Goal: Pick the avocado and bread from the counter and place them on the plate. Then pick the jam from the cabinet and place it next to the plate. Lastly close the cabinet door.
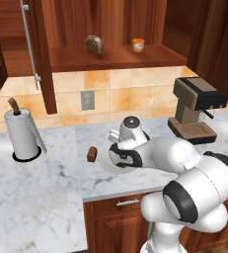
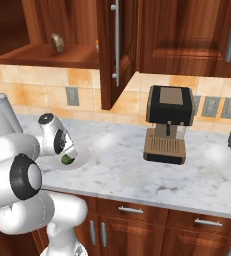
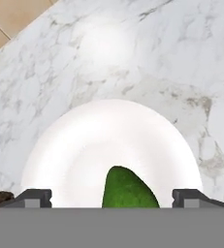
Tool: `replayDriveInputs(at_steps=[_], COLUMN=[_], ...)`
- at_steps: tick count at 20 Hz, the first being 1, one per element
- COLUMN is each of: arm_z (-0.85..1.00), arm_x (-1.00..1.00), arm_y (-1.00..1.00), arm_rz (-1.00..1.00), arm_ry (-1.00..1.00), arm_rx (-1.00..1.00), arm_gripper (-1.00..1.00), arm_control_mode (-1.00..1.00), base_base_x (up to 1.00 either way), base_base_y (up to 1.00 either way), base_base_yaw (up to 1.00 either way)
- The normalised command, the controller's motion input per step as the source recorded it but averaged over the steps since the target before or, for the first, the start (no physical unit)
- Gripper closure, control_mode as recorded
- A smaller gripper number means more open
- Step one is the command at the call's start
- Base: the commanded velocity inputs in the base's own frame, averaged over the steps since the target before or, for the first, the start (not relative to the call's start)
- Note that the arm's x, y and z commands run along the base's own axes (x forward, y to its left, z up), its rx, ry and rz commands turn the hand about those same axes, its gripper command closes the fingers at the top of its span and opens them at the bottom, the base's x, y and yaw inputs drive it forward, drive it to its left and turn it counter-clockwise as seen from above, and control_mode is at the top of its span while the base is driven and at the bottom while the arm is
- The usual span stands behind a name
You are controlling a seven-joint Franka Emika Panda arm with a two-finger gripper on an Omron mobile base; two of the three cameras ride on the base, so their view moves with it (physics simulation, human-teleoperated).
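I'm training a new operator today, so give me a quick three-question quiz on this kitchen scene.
1. True or false: the avocado lies on the plate.
2. Where is the bread? A) on the plate B) on the counter beside the plate C) in the cabinet
3. Fill in: the jam stands on the cabinet ____.

Key: 1 true; 2 B; 3 shelf.

Avocado (image 2: 66, 159) on plate (image 2: 83, 159), under arm's hand; coffee machine (image 2: 168, 123) well right on counter (image 2: 137, 165).
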Motion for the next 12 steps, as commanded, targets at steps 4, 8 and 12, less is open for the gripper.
replayDriveInputs(at_steps=[4,8,12], arm_z=[0.49,0.29,0.03], arm_x=[-0.1,-0.15,-0.09], arm_y=[0.0,0.0,0.0], arm_rz=[0.09,0.17,0.2], arm_ry=[0.01,0.0,0.0], arm_rx=[0.0,0.0,-0.02], arm_gripper=[-1.0,-1.0,-1.0], arm_control_mode=[-1.0,-1.0,-1.0], base_base_x=[0.0,0.0,0.0], base_base_y=[0.0,0.0,0.0], base_base_yaw=[0.0,0.0,0.0])
